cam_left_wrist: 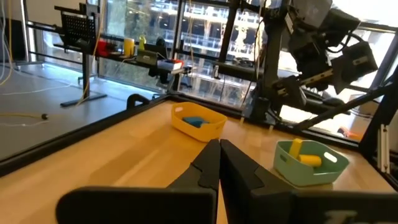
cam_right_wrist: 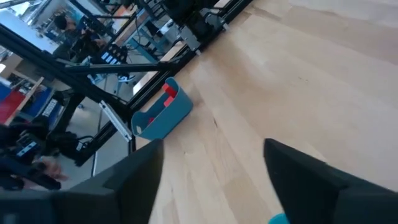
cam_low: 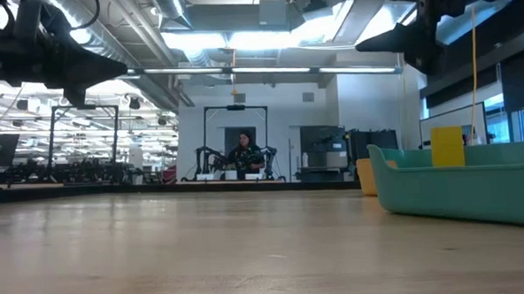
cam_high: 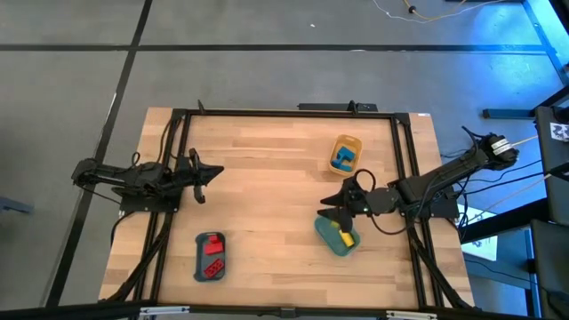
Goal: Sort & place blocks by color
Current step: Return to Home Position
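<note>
Blue blocks [cam_high: 344, 158] lie in the yellow tray [cam_high: 346, 140] at the far right. Yellow blocks [cam_high: 346, 236] lie in the teal tray [cam_high: 325, 233] at the near right, and one [cam_low: 447, 146] stands up above its rim. Red blocks [cam_high: 212, 256] lie in the slate-blue tray [cam_high: 211, 237] at the near left. My right gripper [cam_right_wrist: 211, 180] hangs open and holds nothing, high in the air above the teal tray's far end. My left gripper [cam_left_wrist: 219, 165] is shut and holds nothing, raised over the table's left side.
A black frame [cam_high: 284, 112] runs along the table's far edge and down both sides. Bare wood [cam_high: 267, 187] spreads across the middle between the trays. Beyond the table, a person [cam_low: 244, 152] shows far off in the room.
</note>
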{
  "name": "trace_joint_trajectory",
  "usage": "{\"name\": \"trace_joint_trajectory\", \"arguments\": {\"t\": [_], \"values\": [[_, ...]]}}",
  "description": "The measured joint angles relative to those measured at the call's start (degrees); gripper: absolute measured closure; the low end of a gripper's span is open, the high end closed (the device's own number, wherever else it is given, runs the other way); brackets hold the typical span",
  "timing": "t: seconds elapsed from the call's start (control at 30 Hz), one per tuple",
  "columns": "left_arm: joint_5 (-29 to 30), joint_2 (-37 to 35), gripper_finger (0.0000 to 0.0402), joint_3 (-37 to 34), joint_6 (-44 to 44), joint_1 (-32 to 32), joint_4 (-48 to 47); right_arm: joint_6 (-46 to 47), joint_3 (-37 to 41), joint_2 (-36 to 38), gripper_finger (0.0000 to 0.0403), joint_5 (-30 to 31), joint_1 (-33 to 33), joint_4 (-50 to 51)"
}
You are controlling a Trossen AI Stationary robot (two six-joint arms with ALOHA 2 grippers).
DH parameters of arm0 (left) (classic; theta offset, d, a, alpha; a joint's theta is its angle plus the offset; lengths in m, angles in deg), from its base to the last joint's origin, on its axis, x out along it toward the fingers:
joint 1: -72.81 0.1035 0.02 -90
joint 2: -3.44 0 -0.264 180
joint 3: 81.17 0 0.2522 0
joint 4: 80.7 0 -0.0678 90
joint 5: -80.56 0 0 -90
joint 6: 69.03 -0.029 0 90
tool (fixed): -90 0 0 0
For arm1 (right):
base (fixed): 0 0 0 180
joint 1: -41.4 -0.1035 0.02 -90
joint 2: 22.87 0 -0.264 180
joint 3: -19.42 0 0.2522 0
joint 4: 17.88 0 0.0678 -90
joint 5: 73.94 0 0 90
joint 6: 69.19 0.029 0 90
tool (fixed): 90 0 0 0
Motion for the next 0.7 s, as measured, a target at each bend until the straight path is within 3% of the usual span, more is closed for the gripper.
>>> {"name": "trace_joint_trajectory", "arguments": {"t": [0.17, 0.37, 0.53, 0.7], "values": [[0.0, 0.0, 0.0401, 0.0, 0.0, 0.0, 0.0, -1.5, 0.0, 1.0, 0.0222, -6.9, 3.7, 0.2], [0.0, 0.0, 0.0402, 0.0, 0.0, 0.0, 0.1, -14.1, 0.5, 7.1, 0.0375, -17.2, 10.8, 4.5], [0.0, 0.0, 0.0401, 0.0, 0.0, 0.0, 0.1, -19.6, 6.7, 18.1, 0.0392, -22.3, 15.2, 4.0], [0.0, 0.0, 0.0401, 0.0, 0.0, 0.0, 0.1, -19.6, 16.2, 30.1, 0.0399, -23.9, 16.6, -5.1]]}}
